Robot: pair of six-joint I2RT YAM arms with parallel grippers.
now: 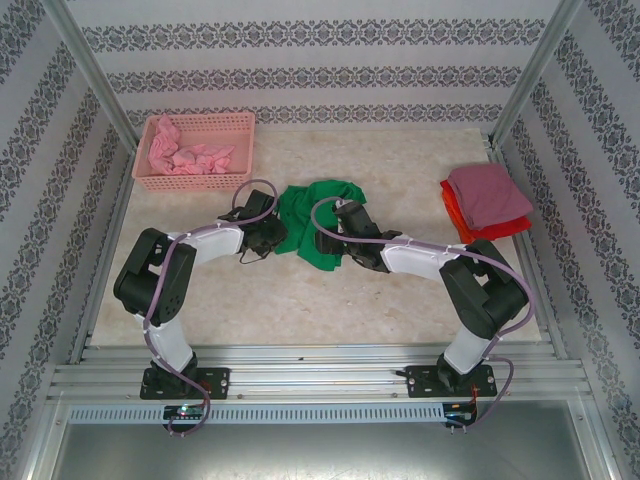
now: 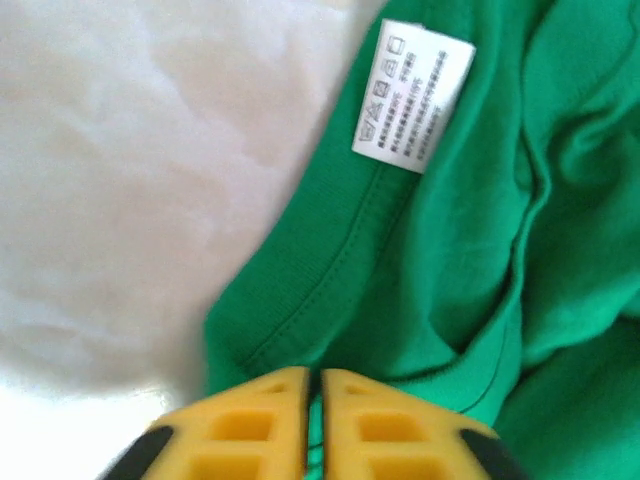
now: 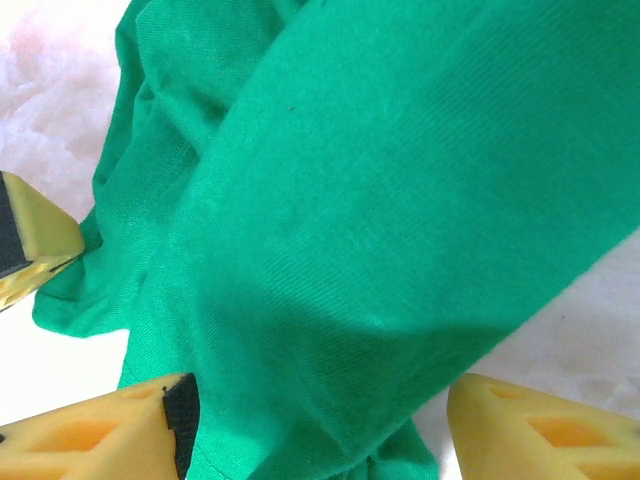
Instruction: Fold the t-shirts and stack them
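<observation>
A bright green t-shirt (image 1: pixel 318 205) lies crumpled at the middle of the table, between my two grippers. My left gripper (image 1: pixel 270 233) is at its left edge. In the left wrist view its yellow fingers (image 2: pixel 313 385) are shut on the hem of the green t-shirt (image 2: pixel 450 260), just below a white care label (image 2: pixel 412 97). My right gripper (image 1: pixel 338 226) is over the shirt's right part. In the right wrist view the right gripper (image 3: pixel 320 400) stands open, with a thick fold of the green t-shirt (image 3: pixel 380 200) between its wide-apart fingers.
A pink lattice basket (image 1: pixel 232 128) at the back left holds crumpled light pink shirts (image 1: pixel 185 156). At the right, a folded mauve-pink shirt (image 1: pixel 488 193) lies on red and orange ones (image 1: pixel 468 226). Metal posts and patterned walls surround the table.
</observation>
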